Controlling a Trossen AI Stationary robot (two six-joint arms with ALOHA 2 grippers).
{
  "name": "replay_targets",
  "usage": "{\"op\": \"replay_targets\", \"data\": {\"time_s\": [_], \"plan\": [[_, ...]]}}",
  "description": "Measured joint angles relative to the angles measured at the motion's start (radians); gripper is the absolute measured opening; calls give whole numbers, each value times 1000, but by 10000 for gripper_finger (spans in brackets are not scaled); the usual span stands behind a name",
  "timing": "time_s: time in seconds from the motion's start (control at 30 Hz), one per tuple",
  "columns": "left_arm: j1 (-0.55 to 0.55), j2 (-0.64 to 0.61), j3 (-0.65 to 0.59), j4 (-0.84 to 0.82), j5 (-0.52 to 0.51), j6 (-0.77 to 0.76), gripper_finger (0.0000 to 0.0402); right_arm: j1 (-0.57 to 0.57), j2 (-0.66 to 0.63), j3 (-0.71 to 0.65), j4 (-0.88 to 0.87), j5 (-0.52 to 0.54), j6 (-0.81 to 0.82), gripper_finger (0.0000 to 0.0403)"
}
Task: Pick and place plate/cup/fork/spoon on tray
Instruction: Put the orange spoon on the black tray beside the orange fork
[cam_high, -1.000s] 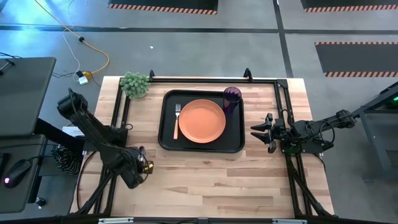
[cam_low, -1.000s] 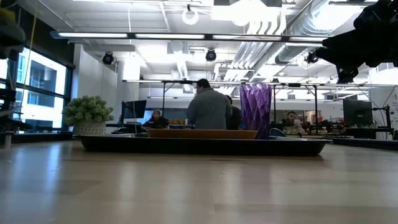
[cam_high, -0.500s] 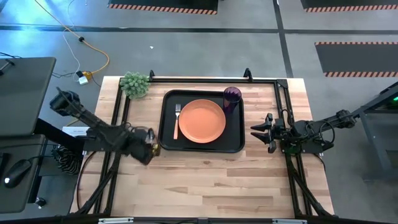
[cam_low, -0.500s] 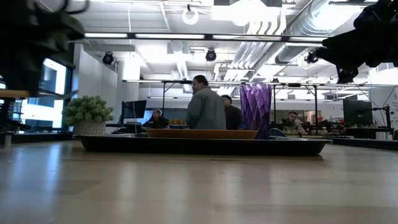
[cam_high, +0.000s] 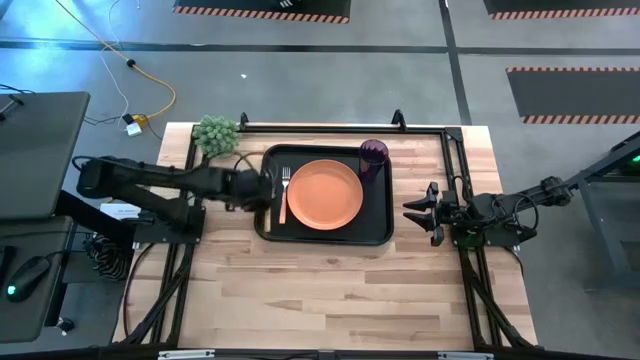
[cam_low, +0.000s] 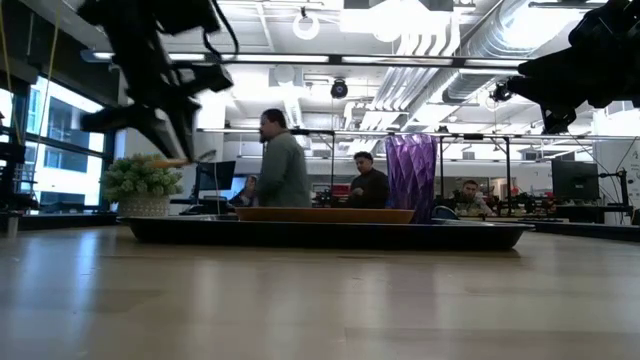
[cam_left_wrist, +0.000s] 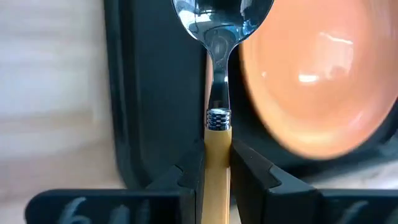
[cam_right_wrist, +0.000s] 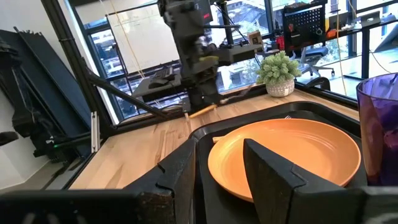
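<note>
Wooden table (cam_high: 330, 290) has the big black rectangular tray (cam_high: 325, 233) with the round orange plate (cam_high: 325, 194), purple tumbler cup (cam_high: 373, 153) and wood-handled fork (cam_high: 284, 195) on it. Left gripper (cam_left_wrist: 217, 165) is pinching the wood-handled silver spoon (cam_left_wrist: 217, 81) over the tray's left edge. Right gripper (cam_high: 415, 212) waits beside the tray, fingers spread.

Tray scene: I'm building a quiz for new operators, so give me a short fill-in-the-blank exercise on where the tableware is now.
1. The left gripper is shut on the handle of the ____.
2. The fork lies on the tray beside the orange ____.
3. The purple cup stands in a ____ of the tray.
4. The right gripper hangs open, holding ____.

Missing words: spoon; plate; corner; nothing
</note>
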Motion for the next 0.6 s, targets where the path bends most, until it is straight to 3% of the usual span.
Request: {"op": "replay_targets", "data": {"time_s": [0.27, 0.6], "plan": [[222, 127, 0, 80, 146, 190, 49, 0, 0, 0, 0, 0, 0, 126], [302, 231, 0, 94, 235, 251, 49, 0, 0, 0, 0, 0, 0, 126]]}}
